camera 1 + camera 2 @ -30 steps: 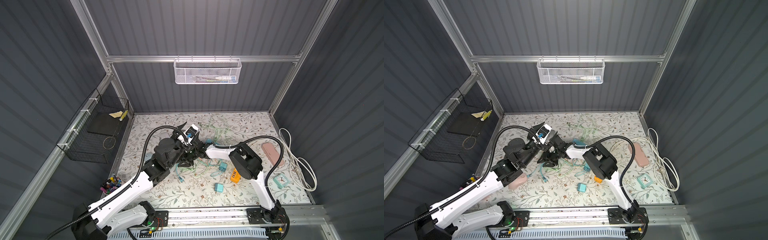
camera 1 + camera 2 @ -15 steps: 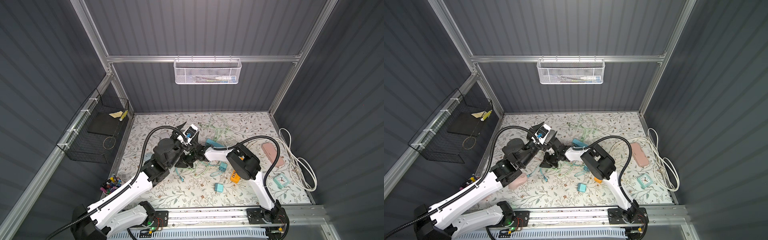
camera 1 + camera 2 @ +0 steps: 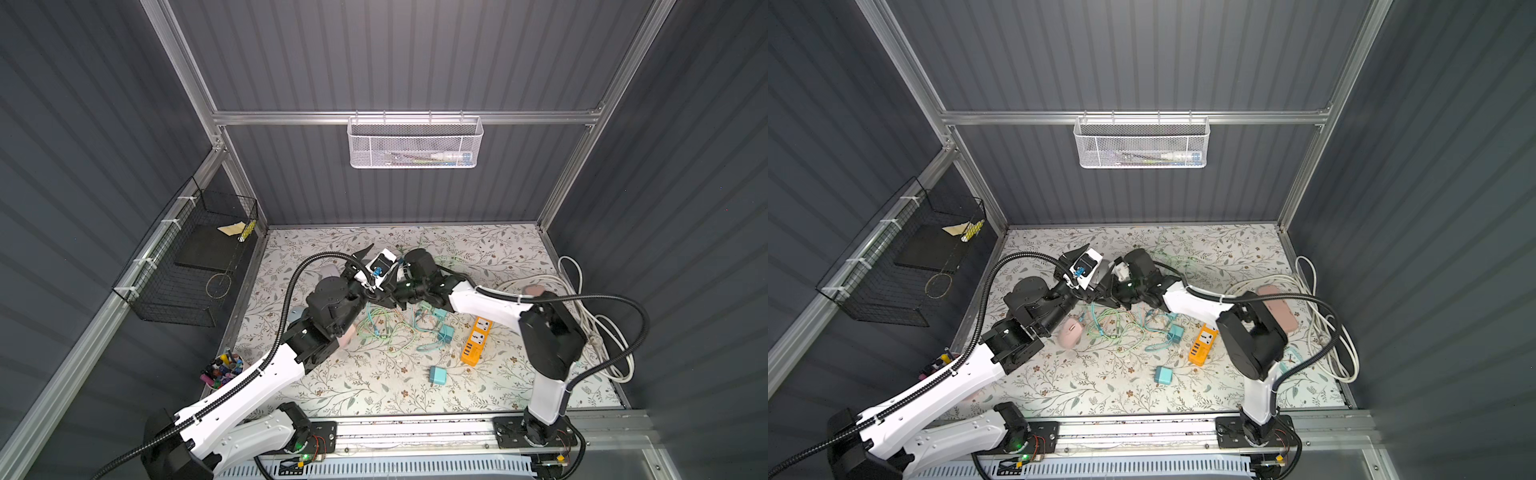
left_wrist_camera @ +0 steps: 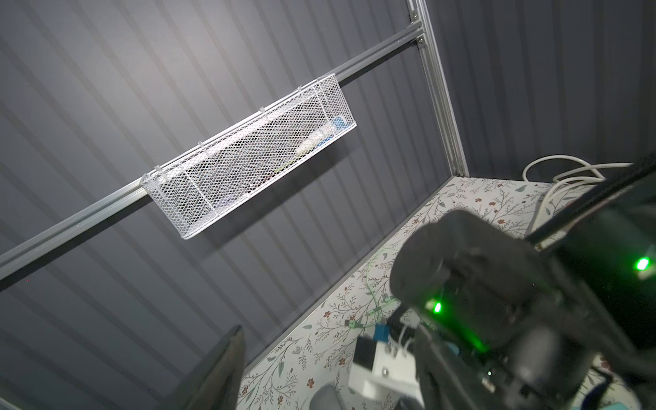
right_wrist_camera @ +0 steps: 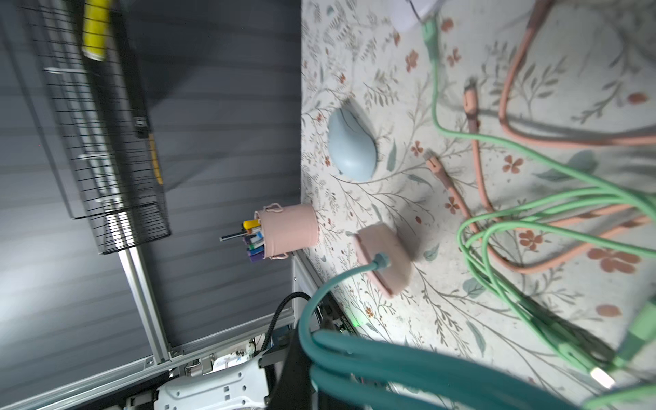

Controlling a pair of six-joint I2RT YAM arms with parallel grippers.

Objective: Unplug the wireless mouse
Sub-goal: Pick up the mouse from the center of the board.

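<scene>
One pink mouse (image 3: 1070,331), long axis approx. front-back, plug end rearward, sits front-left of closed right hand (image 3: 1114,296); left hand (image 3: 1095,268) apart.

No words or numbers can be read in any view; the small white tube (image 3: 451,157) in the white wire basket (image 3: 415,124) on the back wall has print on it, but it is too tiny to read. The orange power strip (image 3: 476,343) on the floor has little dark marks; those are too small to read as well.
</scene>
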